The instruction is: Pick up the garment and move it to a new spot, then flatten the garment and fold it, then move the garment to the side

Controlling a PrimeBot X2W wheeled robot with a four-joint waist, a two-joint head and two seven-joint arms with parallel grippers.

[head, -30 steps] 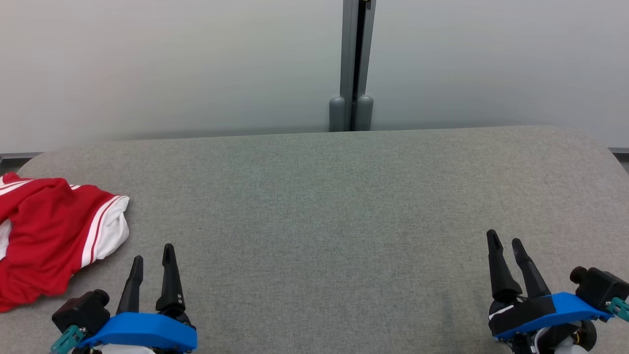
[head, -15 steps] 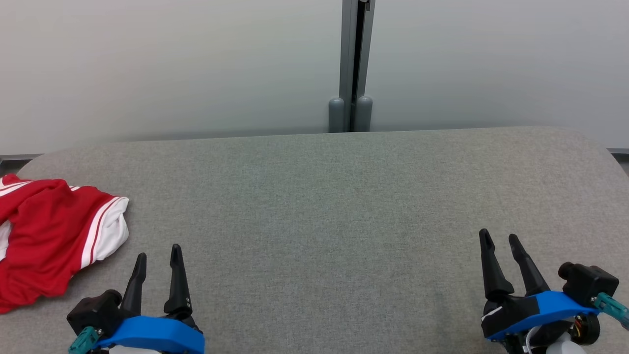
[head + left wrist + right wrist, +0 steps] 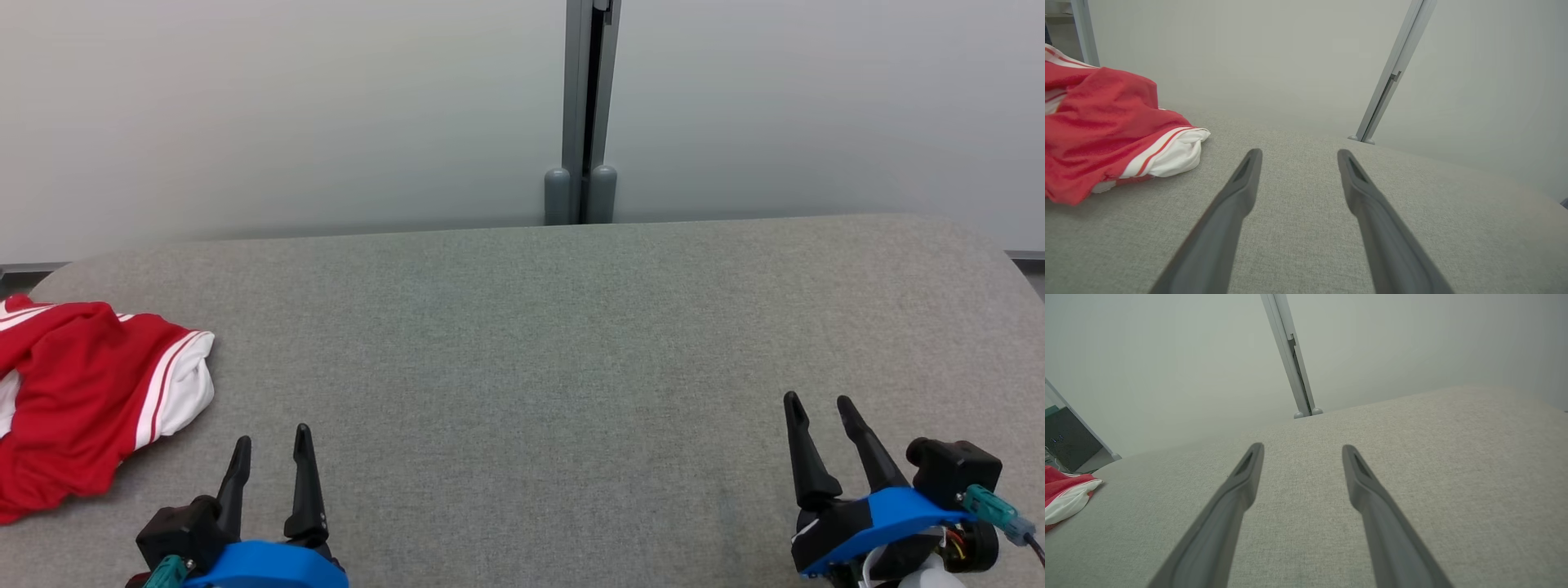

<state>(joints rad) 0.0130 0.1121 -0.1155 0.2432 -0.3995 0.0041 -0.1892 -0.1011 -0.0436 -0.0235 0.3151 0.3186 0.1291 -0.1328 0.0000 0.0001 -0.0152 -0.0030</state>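
The garment (image 3: 90, 400), red with white stripes and white panels, lies crumpled at the far-left side of the grey cloth-covered table (image 3: 531, 367), its left part running past the edge of the head view. It sits in a loose heap with a white fold turned toward the right.

The left gripper (image 3: 273, 435) hovers at the near left, just right of the garment and nearer than most of it, apart from the cloth. Its two dark fingers are spread wide with bare grey table showing between them. The stretch of table between this gripper and the garment's white fold is plain grey fabric.

The right gripper (image 3: 816, 400) is at the near right, well apart from the garment, with most of the table's width lying between them. Its fingers are likewise spread, holding nothing.

Beyond the far edge of the table stands a pale wall (image 3: 286, 122), split by an upright grey post (image 3: 581, 114) with two rounded feet at its base. In the right wrist view a dark box (image 3: 1069, 445) shows past the table's left end, beyond the garment.
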